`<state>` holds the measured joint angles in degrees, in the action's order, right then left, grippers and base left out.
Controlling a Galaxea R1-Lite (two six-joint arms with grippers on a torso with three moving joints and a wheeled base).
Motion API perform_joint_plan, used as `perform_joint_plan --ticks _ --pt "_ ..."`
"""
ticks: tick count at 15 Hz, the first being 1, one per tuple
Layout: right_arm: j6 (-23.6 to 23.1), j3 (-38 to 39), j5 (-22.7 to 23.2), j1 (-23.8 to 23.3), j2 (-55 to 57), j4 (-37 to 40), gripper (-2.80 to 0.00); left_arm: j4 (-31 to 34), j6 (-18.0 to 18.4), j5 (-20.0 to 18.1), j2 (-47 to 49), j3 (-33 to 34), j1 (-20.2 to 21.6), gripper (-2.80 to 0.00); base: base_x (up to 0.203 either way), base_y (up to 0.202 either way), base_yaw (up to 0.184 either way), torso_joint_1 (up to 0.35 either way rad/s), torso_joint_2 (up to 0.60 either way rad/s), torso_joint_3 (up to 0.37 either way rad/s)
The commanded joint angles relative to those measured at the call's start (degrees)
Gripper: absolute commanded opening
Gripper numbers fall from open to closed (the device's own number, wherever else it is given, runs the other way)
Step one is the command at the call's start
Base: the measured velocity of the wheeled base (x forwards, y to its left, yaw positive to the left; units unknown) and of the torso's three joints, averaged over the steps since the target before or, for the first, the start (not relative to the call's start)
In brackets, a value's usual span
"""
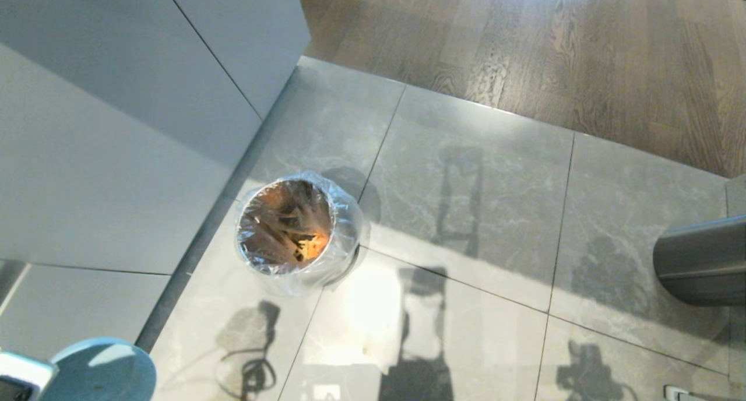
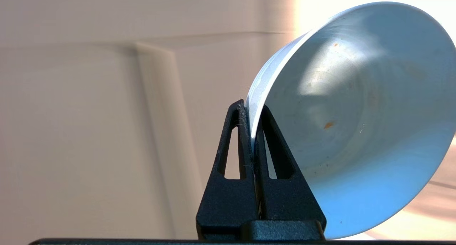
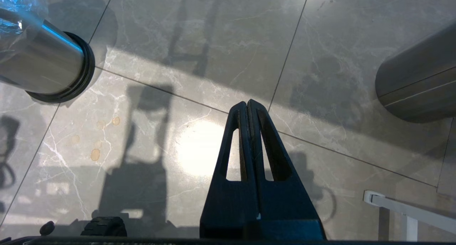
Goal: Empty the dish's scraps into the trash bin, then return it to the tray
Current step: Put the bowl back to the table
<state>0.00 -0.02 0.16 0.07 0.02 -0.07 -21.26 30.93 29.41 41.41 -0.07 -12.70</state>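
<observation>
Dumping looks done: the left gripper, jaws clamped on the emptied dish, holds it beside the trash bin containing scraps. Next, carry it to the tray, unseen here. Right gripper idles, jaws together.

grey marble tile floor | wood floor | white cabinet | sunlit

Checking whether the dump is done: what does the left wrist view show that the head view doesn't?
Only the left wrist view: the left tool shut on the dish's rim, and the dish tilted on edge, its inside empty except for a few orange specks. Only the head view: the trash bin on the floor with orange and yellow scraps inside its liner, and the dark-grey bin. Both share the dish.
</observation>
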Motion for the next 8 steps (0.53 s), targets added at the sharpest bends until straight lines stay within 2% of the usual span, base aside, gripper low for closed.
perform_joint_plan --ticks 1,2,3,6,8 --pt "0.0 0.02 0.02 0.01 -0.02 -0.01 -2.8 11.46 -18.11 -20.68 -7.58 -0.11 2.18 -2.8 0.0 0.0 0.0 0.0 0.0 0.0" --pt "0.0 -0.05 0.02 0.01 -0.02 -0.01 -2.8 14.7 -19.54 -27.59 -10.47 -0.03 4.73 -2.8 0.0 0.0 0.0 0.0 0.0 0.0" --pt "0.0 0.01 0.02 0.01 -0.02 -0.01 -2.8 17.7 -20.11 -30.52 -13.87 -0.07 6.6 -2.8 0.0 0.0 0.0 0.0 0.0 0.0" --pt "0.0 0.0 0.02 0.01 -0.02 -0.01 -2.8 19.97 -21.99 -32.2 -22.15 0.05 11.59 -2.8 0.0 0.0 0.0 0.0 0.0 0.0" --pt "0.0 0.02 0.02 0.01 -0.02 -0.01 -2.8 20.36 -24.8 -32.03 -28.19 0.07 12.67 -2.8 0.0 0.0 0.0 0.0 0.0 0.0"
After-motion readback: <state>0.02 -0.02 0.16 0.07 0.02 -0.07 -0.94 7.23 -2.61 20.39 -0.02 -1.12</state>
